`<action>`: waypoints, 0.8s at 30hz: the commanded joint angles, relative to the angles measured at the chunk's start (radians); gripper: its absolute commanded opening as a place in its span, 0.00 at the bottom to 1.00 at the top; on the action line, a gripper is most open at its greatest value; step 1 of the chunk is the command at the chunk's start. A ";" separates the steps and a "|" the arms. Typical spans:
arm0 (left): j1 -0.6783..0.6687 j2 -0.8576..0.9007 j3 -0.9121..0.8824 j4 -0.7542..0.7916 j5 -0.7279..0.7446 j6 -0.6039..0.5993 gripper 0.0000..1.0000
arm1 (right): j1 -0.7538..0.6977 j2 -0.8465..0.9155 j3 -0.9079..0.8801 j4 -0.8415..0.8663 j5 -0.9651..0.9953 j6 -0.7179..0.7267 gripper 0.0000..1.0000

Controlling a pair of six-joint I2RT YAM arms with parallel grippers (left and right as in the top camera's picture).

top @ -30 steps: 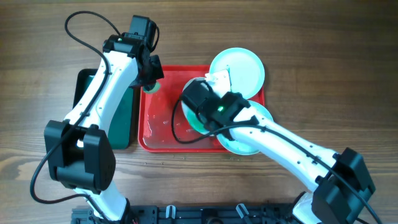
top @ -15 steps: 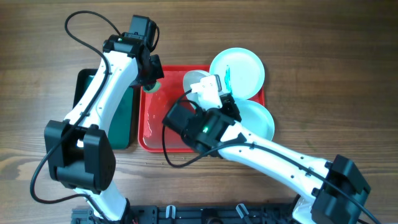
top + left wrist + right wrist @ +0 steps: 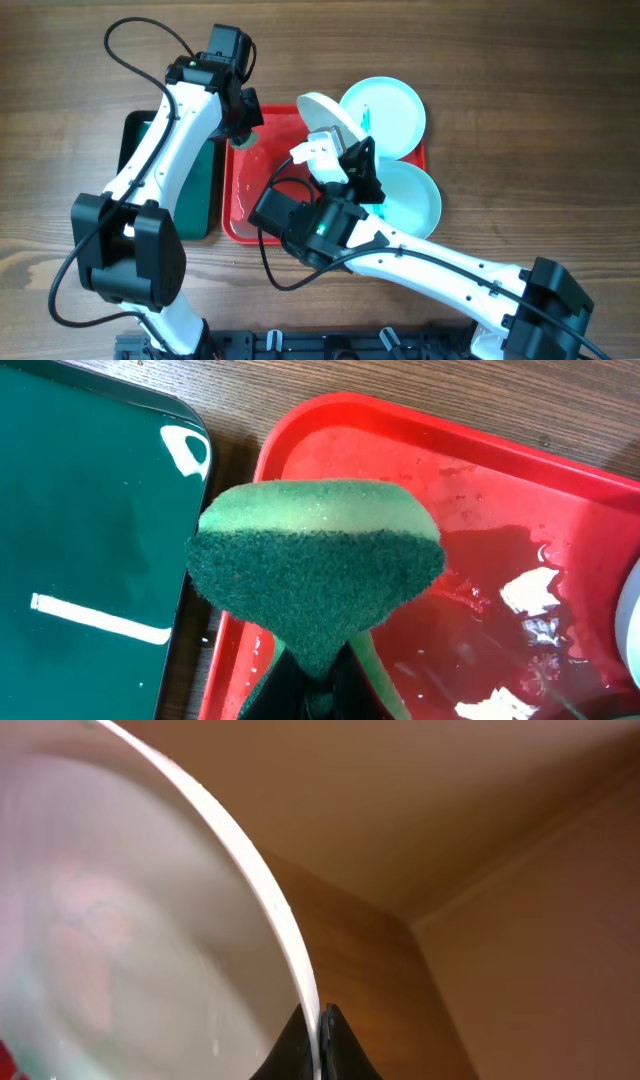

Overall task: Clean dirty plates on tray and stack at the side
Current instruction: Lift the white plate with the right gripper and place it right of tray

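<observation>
White plate (image 3: 328, 117) tilted up on edge above the red tray (image 3: 248, 215), pinched at its rim by my right gripper (image 3: 321, 1023).
I see the scribbled aqua plate (image 3: 392, 100) at the tray's far right corner and the other aqua plate (image 3: 412, 195) over its right rim. My left gripper (image 3: 318, 675) is clamped on a green sponge (image 3: 315, 570) over the tray's wet corner, beside the dark green tray (image 3: 90, 510).

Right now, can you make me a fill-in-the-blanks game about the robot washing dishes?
1. The left gripper is squeezing a green ____.
2. The right gripper lifts by its rim a plate whose colour is ____.
3. The wet tray is coloured ____.

Missing words: sponge, white, red.
</observation>
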State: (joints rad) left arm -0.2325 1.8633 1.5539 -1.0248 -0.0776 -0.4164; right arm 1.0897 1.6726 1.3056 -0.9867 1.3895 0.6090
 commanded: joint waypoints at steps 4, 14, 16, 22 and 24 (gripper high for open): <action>0.002 -0.023 0.017 0.011 0.009 0.008 0.04 | 0.004 -0.027 0.000 0.007 0.041 0.021 0.04; 0.002 -0.023 0.017 0.015 0.009 0.008 0.04 | 0.004 -0.027 0.000 0.007 -0.150 0.023 0.04; 0.002 -0.023 0.017 0.015 0.009 0.008 0.04 | 0.003 -0.027 0.000 0.010 -0.227 0.024 0.04; 0.002 -0.023 0.017 0.023 0.009 0.008 0.04 | -0.044 -0.027 0.000 0.025 -0.642 0.041 0.04; 0.002 -0.023 0.017 0.023 0.009 0.008 0.04 | -0.076 -0.027 0.000 0.041 -0.757 0.006 0.04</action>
State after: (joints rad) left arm -0.2325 1.8633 1.5539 -1.0069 -0.0772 -0.4164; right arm 1.0645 1.6714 1.3056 -0.9657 0.9131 0.6315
